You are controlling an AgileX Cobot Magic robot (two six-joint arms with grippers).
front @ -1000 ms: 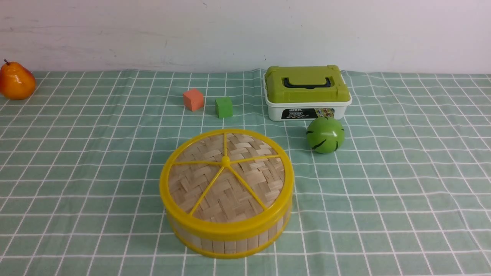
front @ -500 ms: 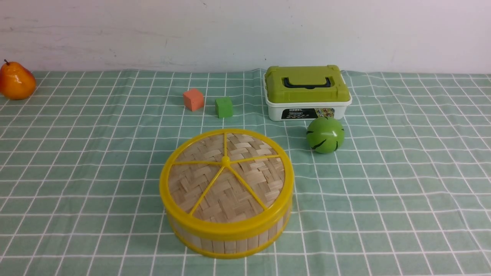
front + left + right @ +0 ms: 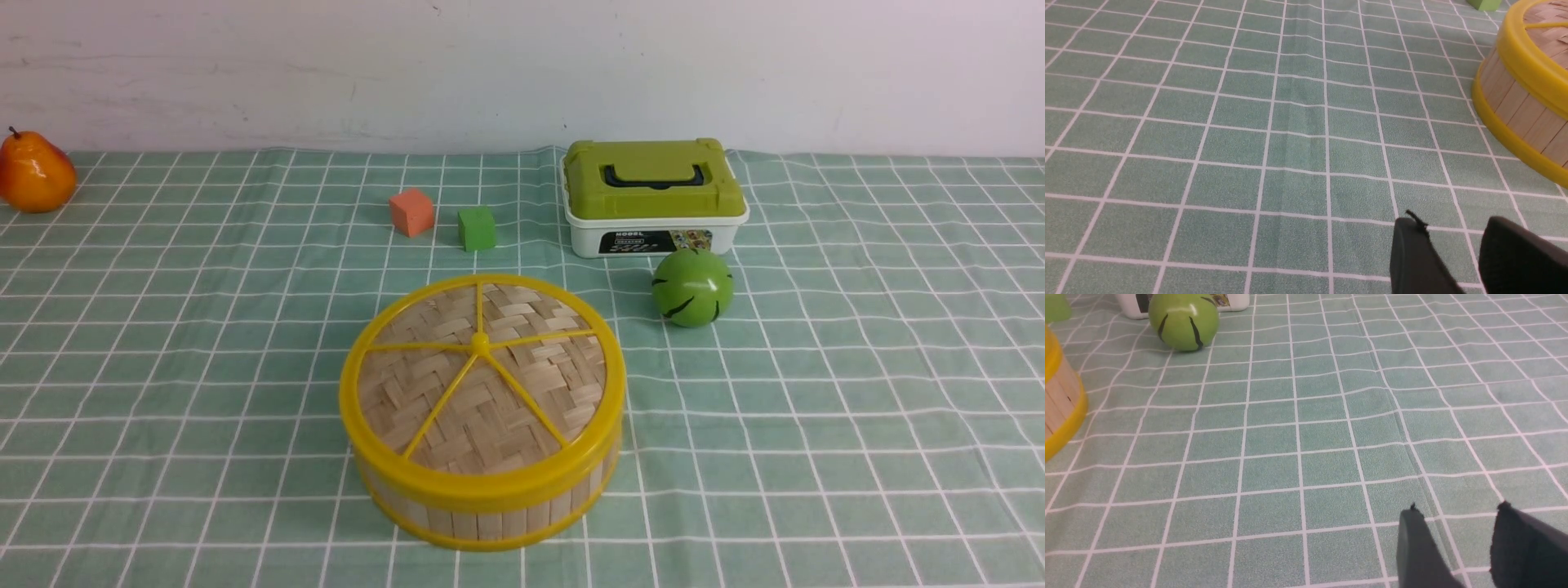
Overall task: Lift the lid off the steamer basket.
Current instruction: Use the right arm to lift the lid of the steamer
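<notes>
The woven bamboo lid [image 3: 482,380] with yellow rim, spokes and centre knob sits flat on the steamer basket [image 3: 490,510] near the table's front centre. Neither arm shows in the front view. In the left wrist view my left gripper [image 3: 1451,222] hangs open over bare cloth, with the steamer basket [image 3: 1515,102] and the lid's yellow rim [image 3: 1527,65] off to one side, apart from it. My right gripper [image 3: 1457,508] is open too, nothing between its fingers; the basket's edge [image 3: 1061,412] shows far from it.
A green striped ball [image 3: 692,287] lies right of the basket, also the ball [image 3: 1184,320] in the right wrist view. Behind stand a white box with olive-green top [image 3: 653,196], a green cube [image 3: 477,228], an orange cube [image 3: 411,211]. A pear [image 3: 34,173] sits far left.
</notes>
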